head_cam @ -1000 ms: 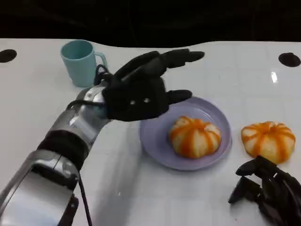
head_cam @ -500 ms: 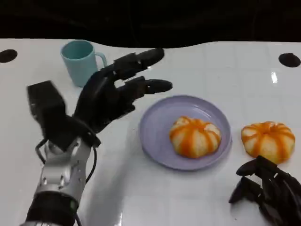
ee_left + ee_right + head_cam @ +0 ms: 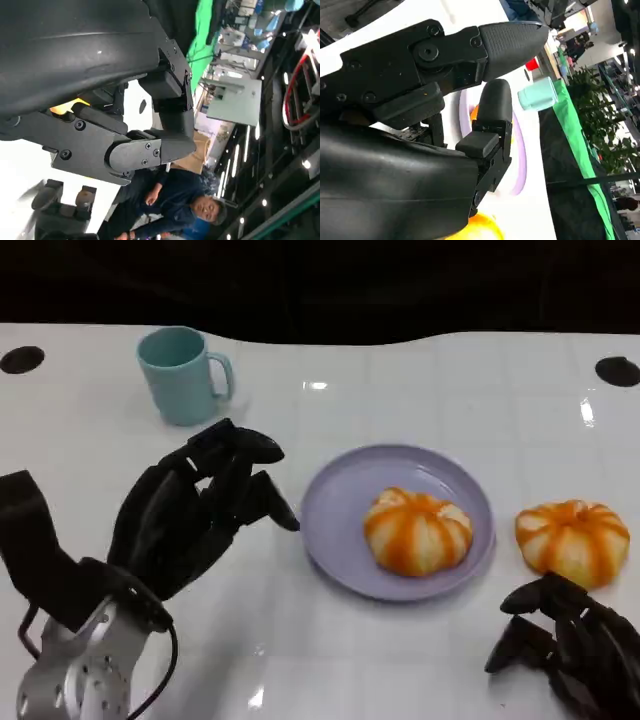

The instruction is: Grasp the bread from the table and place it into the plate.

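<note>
One orange-striped bread (image 3: pixel 417 531) lies in the lilac plate (image 3: pixel 330 510) at the middle of the table. A second bread (image 3: pixel 571 540) sits on the table just right of the plate. My left hand (image 3: pixel 195 510) hangs left of the plate with fingers mostly closed and nothing in it; its fingers (image 3: pixel 145 150) are bare in the left wrist view too. My right hand (image 3: pixel 565 640) rests at the front right, just in front of the second bread, holding nothing. In the right wrist view its fingers (image 3: pixel 450 90) reach out with the plate (image 3: pixel 520 155) beyond them and a sliver of bread (image 3: pixel 475 227) beside the palm.
A teal mug (image 3: pixel 183 374) stands at the back left, handle turned right, also seen as the mug (image 3: pixel 537 95) past the plate. Two dark round holes (image 3: pixel 22 359) (image 3: pixel 617 371) mark the table's far corners. A person (image 3: pixel 175 205) sits beyond the table.
My left hand has drawn back from over the plate's left rim toward the front left. The right hand and both breads have stayed put.
</note>
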Robot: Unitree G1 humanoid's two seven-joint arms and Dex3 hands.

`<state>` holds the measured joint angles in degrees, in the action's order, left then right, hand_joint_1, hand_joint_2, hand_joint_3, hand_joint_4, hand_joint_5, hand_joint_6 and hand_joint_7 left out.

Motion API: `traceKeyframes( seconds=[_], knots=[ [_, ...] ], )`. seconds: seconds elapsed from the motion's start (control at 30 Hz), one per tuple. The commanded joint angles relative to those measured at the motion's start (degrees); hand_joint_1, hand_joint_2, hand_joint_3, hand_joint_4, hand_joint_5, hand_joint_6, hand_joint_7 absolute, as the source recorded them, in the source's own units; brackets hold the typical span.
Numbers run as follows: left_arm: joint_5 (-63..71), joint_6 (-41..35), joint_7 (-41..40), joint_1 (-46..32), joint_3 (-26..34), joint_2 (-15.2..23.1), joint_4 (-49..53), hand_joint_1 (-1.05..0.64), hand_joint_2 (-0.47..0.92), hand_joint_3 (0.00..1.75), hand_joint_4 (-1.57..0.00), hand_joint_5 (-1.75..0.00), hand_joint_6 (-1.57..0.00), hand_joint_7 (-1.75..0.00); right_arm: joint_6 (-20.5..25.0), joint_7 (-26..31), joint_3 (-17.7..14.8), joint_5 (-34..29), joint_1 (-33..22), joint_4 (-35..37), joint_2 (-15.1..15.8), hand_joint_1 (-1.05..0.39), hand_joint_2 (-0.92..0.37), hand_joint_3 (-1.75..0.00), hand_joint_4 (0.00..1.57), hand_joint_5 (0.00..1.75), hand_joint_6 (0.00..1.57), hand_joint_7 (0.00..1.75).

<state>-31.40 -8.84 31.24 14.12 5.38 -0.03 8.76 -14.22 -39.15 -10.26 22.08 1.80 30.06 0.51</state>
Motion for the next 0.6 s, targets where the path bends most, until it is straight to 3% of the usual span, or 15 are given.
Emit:
traceKeyframes(
  seconds=[0.03,0.27,0.3,0.33,0.37,0.47,0.6],
  knots=[
    [-0.02,-0.69,-0.63,-0.48,0.72,0.43,-0.96,-0.54,0.92,0.53,-0.61,-1.68,-0.61,-1.25,0.02,0.17,-0.22,0.04,-0.12,-0.08,0.89,-0.55,-0.92,-0.26,0.61,1.54,0.56,1.23],
    [0.09,-0.87,-0.6,-0.48,0.84,0.34,-1.06,-0.54,0.92,0.53,-0.61,-1.68,-0.6,-1.26,0.02,0.17,-0.22,0.04,-0.13,-0.08,0.89,-0.55,-0.92,-0.26,0.61,1.54,0.56,1.22],
    [-1.53,-2.34,-0.82,-4.5,1.19,-0.2,-3.23,-0.54,0.92,0.53,-0.61,-1.68,-0.6,-1.26,0.32,0.19,-0.28,0.22,0.15,0.13,0.79,-0.55,-0.92,-0.26,0.61,1.54,0.56,1.22],
    [-2.77,-3.54,-1.04,-7.56,1.47,-0.6,-4.96,-0.51,0.92,0.51,-0.66,-1.72,-0.48,-1.53,0.54,0.2,-0.31,0.36,0.37,0.29,0.72,-0.55,-0.92,-0.24,0.63,1.54,0.58,1.23],
    [-3.62,-4.5,-1.25,-9.69,1.67,-0.9,-6.31,-0.5,0.92,0.51,-0.67,-1.73,-0.43,-1.64,0.7,0.21,-0.34,0.45,0.51,0.4,0.68,-0.56,-0.92,-0.23,0.64,1.54,0.58,1.23],
    [-4.97,-6.28,-3.17,-19.15,1.91,-2.99,-9.55,-0.5,0.92,0.44,-0.77,-1.74,-0.47,-1.73,0.2,-0.93,-0.39,0.96,0.58,0.81,0.39,-0.54,-0.92,-0.24,0.64,1.52,0.59,1.22],
    [-5.08,-6.71,-3.84,-21.51,1.54,-3.81,-11.15,-0.51,0.92,0.43,-0.79,-1.75,-0.5,-1.75,-0.19,-1.3,-0.4,0.8,0.52,0.91,0.51,-0.55,-0.92,-0.24,0.64,1.51,0.59,1.22]
  ],
)
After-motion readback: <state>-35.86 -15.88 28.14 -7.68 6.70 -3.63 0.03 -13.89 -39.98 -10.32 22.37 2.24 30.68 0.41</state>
